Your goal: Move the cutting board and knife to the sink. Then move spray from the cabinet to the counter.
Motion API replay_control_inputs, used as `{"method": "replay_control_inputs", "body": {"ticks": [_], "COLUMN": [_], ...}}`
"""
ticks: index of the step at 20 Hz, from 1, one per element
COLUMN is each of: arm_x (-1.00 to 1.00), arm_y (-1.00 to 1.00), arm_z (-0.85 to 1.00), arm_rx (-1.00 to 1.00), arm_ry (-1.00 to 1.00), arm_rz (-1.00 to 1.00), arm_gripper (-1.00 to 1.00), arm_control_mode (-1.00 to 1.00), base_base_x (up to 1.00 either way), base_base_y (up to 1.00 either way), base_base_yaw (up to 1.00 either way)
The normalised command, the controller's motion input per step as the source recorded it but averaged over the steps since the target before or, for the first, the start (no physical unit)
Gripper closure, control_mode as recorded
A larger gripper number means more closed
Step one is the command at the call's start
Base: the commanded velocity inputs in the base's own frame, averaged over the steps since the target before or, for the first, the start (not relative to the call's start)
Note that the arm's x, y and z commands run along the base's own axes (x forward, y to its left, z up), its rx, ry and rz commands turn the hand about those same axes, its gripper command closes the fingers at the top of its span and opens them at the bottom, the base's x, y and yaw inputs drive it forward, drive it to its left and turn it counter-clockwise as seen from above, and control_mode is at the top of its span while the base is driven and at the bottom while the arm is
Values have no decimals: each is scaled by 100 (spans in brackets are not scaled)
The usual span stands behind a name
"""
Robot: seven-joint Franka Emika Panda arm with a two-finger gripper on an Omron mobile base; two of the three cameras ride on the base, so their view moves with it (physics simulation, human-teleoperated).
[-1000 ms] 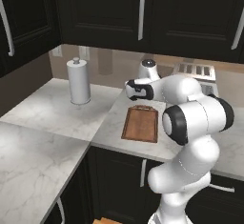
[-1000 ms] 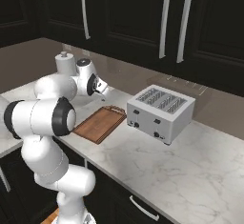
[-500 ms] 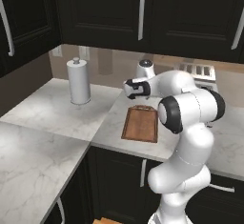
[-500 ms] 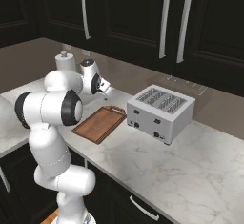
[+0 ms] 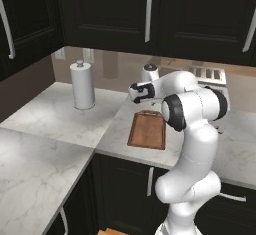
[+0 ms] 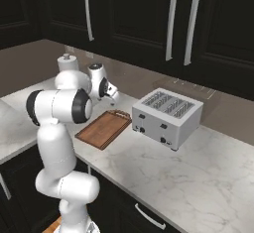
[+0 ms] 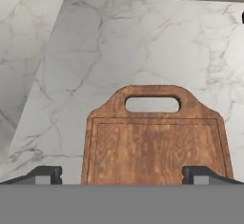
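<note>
gripper (image 7: 121, 175) spread wide, hanging above the cutting board (image 7: 155, 144), nothing pinched. board flat on the counter (image 6: 163, 170), handle slot toward the wall. toaster (image 6: 167, 117) just beside (right base view); paper-towel roll (image 5: 82, 85) beyond, left. no legible writing.

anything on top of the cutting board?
Its visible top is bare wood: the board carries no knife. The open gripper hangs above it; the near end is cut off in the hand view.

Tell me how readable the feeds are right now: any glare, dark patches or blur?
Hand view: sharp and evenly lit, cutting board grain and handle slot clear. Left base view: soft and low-detail, the cabinet doors nearly black. Right base view: crisper, toaster slots legible, no glare on the counter.
</note>
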Motion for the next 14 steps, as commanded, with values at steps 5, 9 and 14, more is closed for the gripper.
{"method": "replay_control_inputs", "body": {"ticks": [5,9,14], "arm_x": [29,28,14], "arm_y": [-4,-6,-14], "arm_z": [-28,-23,-14], "arm_rx": [0,0,0], "arm_ry": [5,3,1], "arm_rz": [0,0,0], "arm_gripper": [-100,-100,-100], "arm_control_mode": [-100,-100,-100], "base_base_x": [0,0,0], "base_base_y": [0,0,0], "base_base_yaw": [0,0,0]}}
